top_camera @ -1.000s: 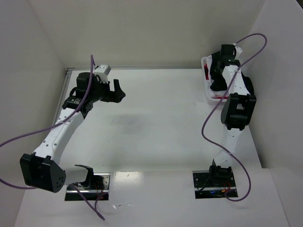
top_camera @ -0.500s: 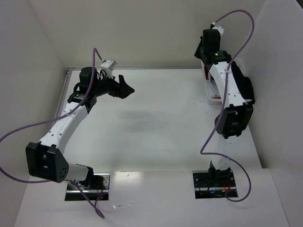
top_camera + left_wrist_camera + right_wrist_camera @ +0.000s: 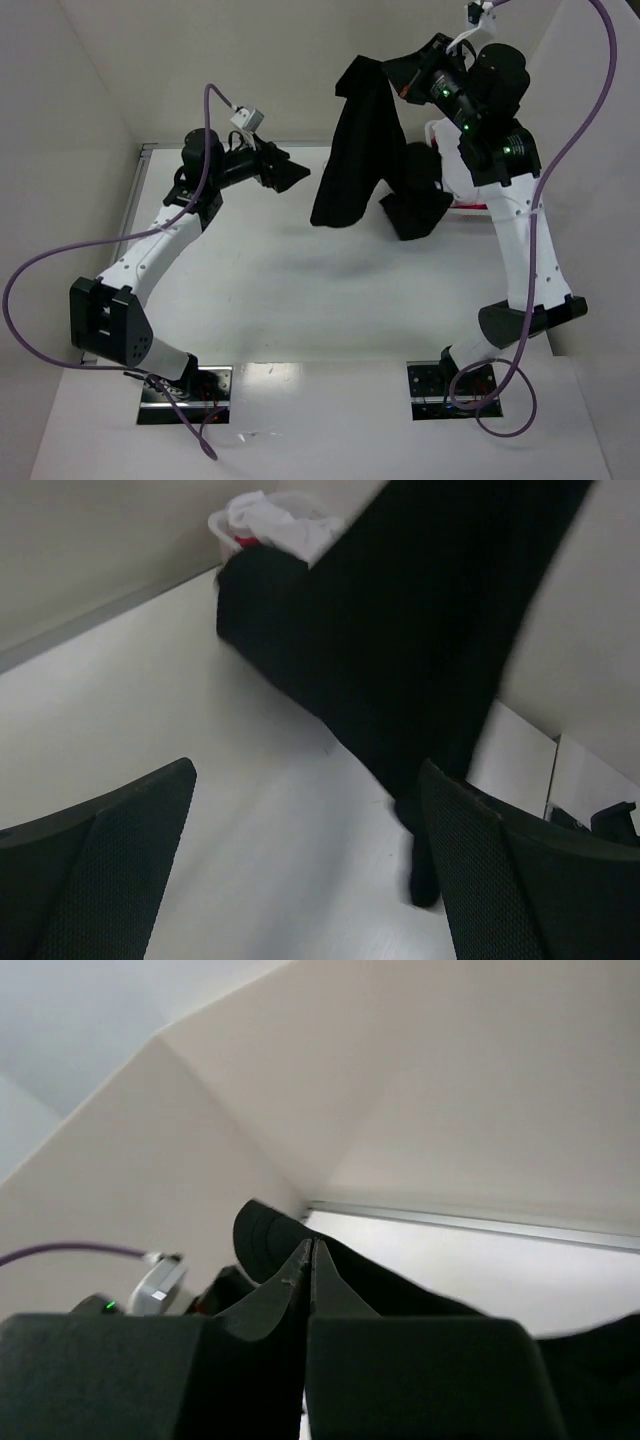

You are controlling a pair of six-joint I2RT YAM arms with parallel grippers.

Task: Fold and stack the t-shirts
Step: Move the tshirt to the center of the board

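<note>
My right gripper [image 3: 412,72] is raised high at the back right and shut on the black t-shirt [image 3: 355,150]. The shirt hangs down in long folds, its lower end just above the table. In the right wrist view the fingers [image 3: 285,1295] are pressed together on black cloth [image 3: 400,1288]. My left gripper [image 3: 290,177] is open and empty, just left of the hanging shirt and pointing at it. In the left wrist view the black shirt [image 3: 400,630] hangs ahead between the open fingers [image 3: 110,870]. White cloth [image 3: 275,518] and red cloth [image 3: 246,542] lie bunched behind it.
The white basket [image 3: 434,130] stands at the back right corner, mostly hidden by the shirt and the right arm, with a bit of red [image 3: 468,205] showing. White walls close the table at the left, back and right.
The right arm has risen from the basket and pulled the black t-shirt up and to the left. The left gripper has moved right, toward the hanging shirt.
</note>
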